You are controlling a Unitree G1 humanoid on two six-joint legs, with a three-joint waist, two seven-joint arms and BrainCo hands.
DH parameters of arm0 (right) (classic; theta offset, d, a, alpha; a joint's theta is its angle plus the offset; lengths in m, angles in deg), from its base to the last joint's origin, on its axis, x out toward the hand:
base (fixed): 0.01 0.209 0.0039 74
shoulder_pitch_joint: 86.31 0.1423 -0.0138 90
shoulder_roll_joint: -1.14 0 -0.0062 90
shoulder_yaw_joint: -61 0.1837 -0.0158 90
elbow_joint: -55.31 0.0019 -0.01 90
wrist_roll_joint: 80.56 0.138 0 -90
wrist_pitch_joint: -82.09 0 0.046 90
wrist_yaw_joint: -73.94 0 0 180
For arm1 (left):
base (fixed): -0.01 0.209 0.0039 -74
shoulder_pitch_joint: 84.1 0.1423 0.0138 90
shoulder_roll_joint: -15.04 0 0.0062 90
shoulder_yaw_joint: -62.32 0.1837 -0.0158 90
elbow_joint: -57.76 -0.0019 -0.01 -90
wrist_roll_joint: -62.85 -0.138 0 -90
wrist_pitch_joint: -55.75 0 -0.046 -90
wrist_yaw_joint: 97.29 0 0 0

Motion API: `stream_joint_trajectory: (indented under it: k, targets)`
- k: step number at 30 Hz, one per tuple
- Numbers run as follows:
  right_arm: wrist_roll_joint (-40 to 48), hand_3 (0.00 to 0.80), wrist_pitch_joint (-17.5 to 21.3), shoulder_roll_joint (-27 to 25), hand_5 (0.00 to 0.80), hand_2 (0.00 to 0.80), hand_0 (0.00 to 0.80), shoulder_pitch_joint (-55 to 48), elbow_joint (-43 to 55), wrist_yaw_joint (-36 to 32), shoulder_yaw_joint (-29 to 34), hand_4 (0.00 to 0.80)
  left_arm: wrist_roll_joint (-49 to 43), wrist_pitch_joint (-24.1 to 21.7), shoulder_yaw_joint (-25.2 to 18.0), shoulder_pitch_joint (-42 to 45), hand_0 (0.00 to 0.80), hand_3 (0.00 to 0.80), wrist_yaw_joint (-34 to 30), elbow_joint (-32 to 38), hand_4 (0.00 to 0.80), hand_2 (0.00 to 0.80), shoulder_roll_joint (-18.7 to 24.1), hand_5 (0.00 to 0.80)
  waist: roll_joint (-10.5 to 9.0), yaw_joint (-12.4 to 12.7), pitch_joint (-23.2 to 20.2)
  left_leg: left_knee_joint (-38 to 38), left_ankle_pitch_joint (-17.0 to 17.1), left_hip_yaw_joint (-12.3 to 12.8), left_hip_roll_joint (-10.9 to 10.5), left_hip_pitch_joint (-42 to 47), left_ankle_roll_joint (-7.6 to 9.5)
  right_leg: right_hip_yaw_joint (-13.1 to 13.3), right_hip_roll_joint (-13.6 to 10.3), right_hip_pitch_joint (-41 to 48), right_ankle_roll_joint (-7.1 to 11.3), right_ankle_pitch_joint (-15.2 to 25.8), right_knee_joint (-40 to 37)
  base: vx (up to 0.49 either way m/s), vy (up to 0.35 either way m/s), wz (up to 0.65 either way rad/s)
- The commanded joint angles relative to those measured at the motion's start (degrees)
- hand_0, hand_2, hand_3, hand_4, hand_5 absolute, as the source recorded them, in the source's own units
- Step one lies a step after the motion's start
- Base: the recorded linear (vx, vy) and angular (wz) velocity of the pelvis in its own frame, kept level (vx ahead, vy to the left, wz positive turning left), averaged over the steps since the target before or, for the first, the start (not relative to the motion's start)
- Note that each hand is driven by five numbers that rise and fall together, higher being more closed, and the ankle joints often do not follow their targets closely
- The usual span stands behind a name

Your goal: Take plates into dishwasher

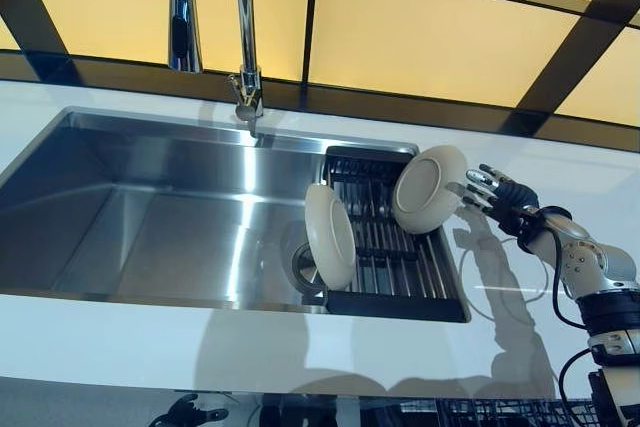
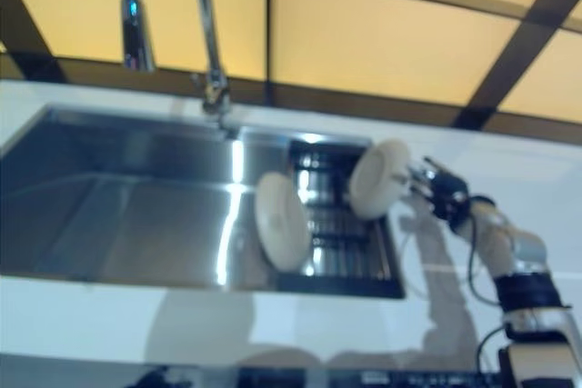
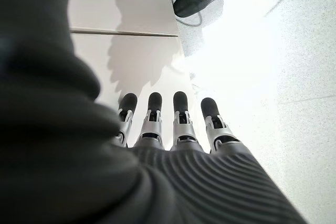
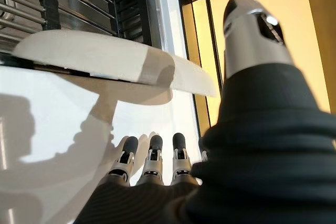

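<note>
I see the near plate (image 1: 430,188) standing on edge at the right end of the black rack (image 1: 385,247) in the sink (image 1: 150,207), underside tilted toward the basin, its rim just left of my right hand (image 1: 490,197). Second plate (image 1: 330,235) stands on the rack's left end, farther off. Right hand: fingers straight, thumb raised, beside the rim; contact unclear, not gripping. Left hand (image 3: 173,129) hangs low, fingers straight, empty.
</note>
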Motion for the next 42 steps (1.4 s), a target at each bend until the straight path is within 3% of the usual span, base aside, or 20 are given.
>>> stream_joint_trajectory:
  k: [1,42]
  targets:
    - [1.7,0.000,2.6,0.0,0.000,0.000,0.000,6.1,0.3,0.5,0.4,0.000,-0.5,-0.5,3.3,-2.7,0.000,0.000,0.2,-1.3,0.000,0.000,0.4,0.000,1.59,2.8,-2.0,0.2,-8.1,0.0,-0.7,3.1,2.14,-2.7,-1.1,-2.8,3.67,-3.2,8.0,0.000,0.000,0.00]
    - [0.0,0.000,-2.7,0.7,0.000,0.000,0.000,11.2,-9.0,2.2,-3.6,0.000,-0.1,0.1,4.6,-3.6,0.000,0.000,0.1,-0.4,0.000,0.000,0.7,0.000,1.80,4.0,-1.1,0.2,-8.0,-0.8,-0.8,3.4,2.28,-3.3,-1.3,-3.0,3.34,-4.0,9.1,0.001,0.000,0.01]
